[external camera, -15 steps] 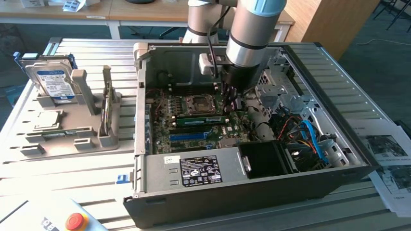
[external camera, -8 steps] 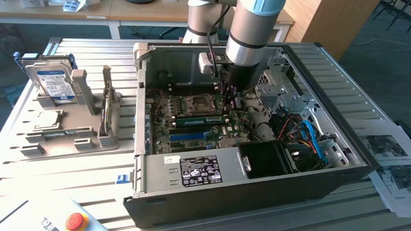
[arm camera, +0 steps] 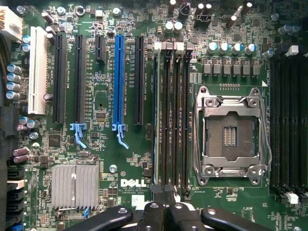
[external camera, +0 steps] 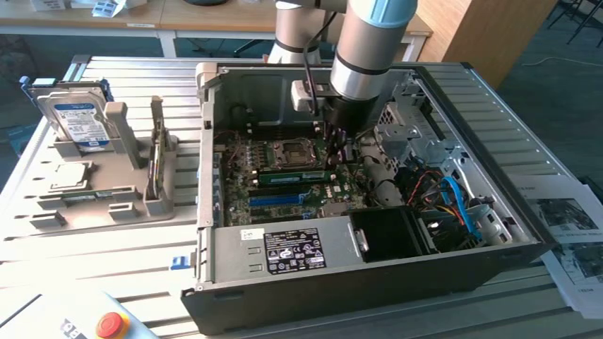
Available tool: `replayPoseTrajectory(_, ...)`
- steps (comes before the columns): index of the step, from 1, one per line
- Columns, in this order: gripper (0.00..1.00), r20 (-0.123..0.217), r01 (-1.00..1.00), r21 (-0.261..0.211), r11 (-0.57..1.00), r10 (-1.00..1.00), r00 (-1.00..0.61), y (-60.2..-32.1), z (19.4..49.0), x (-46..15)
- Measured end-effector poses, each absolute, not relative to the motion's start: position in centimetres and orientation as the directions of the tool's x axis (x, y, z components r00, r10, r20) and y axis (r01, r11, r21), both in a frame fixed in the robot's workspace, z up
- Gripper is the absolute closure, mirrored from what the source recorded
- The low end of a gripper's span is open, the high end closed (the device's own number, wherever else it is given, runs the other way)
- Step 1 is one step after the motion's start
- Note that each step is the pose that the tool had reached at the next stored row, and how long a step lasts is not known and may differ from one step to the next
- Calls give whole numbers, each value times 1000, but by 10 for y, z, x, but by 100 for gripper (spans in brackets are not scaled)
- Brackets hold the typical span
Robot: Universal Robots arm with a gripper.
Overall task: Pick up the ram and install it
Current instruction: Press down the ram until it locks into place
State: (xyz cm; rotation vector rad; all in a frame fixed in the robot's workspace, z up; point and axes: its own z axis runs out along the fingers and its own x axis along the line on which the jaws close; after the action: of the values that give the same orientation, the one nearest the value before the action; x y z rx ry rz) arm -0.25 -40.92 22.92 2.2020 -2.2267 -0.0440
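In the exterior view, a red button (external camera: 112,324) is seen nearest, at the worktop's (external camera: 113,265) front edge. Behind it the open computer case (external camera: 377,279) lies on its side, with the labelled power supply (external camera: 292,251) along its near wall. Further in, the motherboard (external camera: 282,191) is exposed, and the ram (external camera: 292,176) is seen lying along a slot just in front of the empty processor socket (external camera: 287,152).

The arm (external camera: 372,42) is held nearly vertical, reaching straight down into the case from above, and its fingers (external camera: 341,145) are lowered close to the board beside the socket. In the wrist view the fingers (arm camera: 163,214) are seen pressed together, fully closed, with nothing gripped between them; their tips are set just above the ends of the black memory slots (arm camera: 171,115), beside the blue slot strip (arm camera: 119,82).

To the exterior view's left, a grey holder tray (external camera: 104,191) is placed close beside the case, with a hard drive (external camera: 78,123) stood upright at its far end.
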Motion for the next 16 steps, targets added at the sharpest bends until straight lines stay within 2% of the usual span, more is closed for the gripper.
replayPoseTrajectory(16,90,-13,-1000,27,11,-1000,-11,-409,227,-3)
